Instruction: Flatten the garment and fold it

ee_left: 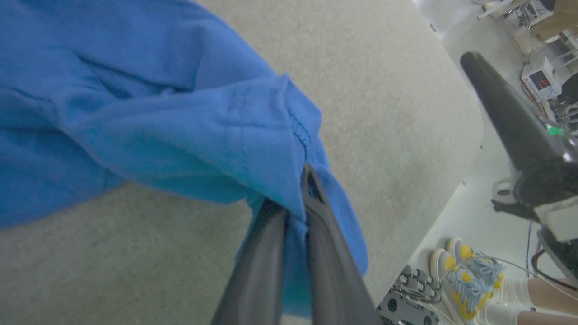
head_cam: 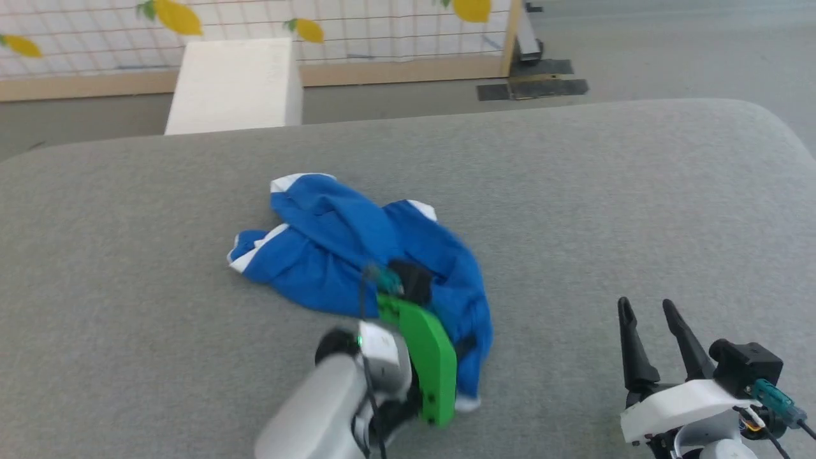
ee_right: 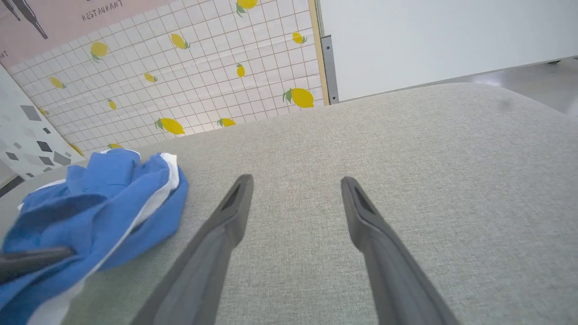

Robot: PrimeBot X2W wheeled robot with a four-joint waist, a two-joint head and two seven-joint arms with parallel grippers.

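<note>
Seemingly the left gripper (ee_left: 291, 192) pinches the garment (ee_left: 135, 113), its grip hidden overhead; right gripper (ee_right: 295, 189) gapes empty.

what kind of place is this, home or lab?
Likely a lab mock-up, not a home: a wood-framed lemon-tile backdrop, an instrument with a red readout, and a person's sneakers beside the grey padded surface.

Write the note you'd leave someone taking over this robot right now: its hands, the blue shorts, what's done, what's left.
Left gripper: fingers shut on a fold of the garment, at the heap's near side.
Right gripper: open, holding nothing, over the grey surface, apart from the garment.
Garment: a crumpled heap mid-surface, white stripes showing.
Done: one fold gripped.
Left: spread it flat, then fold it.
</note>
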